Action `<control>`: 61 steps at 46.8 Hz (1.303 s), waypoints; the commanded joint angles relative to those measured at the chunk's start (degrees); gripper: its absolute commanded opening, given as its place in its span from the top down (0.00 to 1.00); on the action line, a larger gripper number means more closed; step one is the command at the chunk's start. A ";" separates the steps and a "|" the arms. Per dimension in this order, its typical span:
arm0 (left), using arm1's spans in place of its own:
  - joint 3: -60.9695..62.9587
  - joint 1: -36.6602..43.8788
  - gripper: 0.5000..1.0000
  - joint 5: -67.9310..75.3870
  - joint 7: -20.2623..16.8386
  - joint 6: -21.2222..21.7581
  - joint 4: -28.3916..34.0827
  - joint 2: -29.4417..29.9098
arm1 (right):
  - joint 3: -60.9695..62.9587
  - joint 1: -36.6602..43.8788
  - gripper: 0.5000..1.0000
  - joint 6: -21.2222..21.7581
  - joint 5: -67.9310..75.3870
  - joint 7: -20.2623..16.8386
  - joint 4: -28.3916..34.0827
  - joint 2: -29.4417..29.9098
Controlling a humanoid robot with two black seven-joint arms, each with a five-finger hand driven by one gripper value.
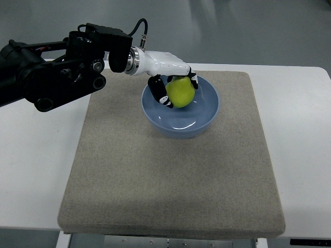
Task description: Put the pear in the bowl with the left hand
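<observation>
A yellow-green pear is held over the middle of a blue bowl, just above its inside. My left hand reaches in from the upper left, its white palm above the bowl's rim and its black-tipped fingers curled around the pear. The bowl stands on the far middle of a grey-brown mat. I cannot tell whether the pear touches the bowl's bottom. The right arm does not show.
The mat lies on a white table, with the table's front edge near the bottom of the picture. My black left forearm spans the upper left over the table. Grey floor lies beyond the table's far edge.
</observation>
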 commanded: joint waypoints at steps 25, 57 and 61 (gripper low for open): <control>0.26 1.25 0.06 -0.08 -0.02 0.29 0.37 -0.28 | 0.00 0.00 0.15 0.00 0.00 0.00 0.00 0.00; -1.15 -0.42 0.01 -34.43 0.07 0.73 8.10 2.79 | 0.00 0.00 0.15 0.00 0.00 0.00 0.00 0.00; -0.71 -0.42 0.01 -38.31 0.07 0.73 8.99 3.67 | 0.00 0.00 0.15 0.00 0.00 0.00 0.00 0.00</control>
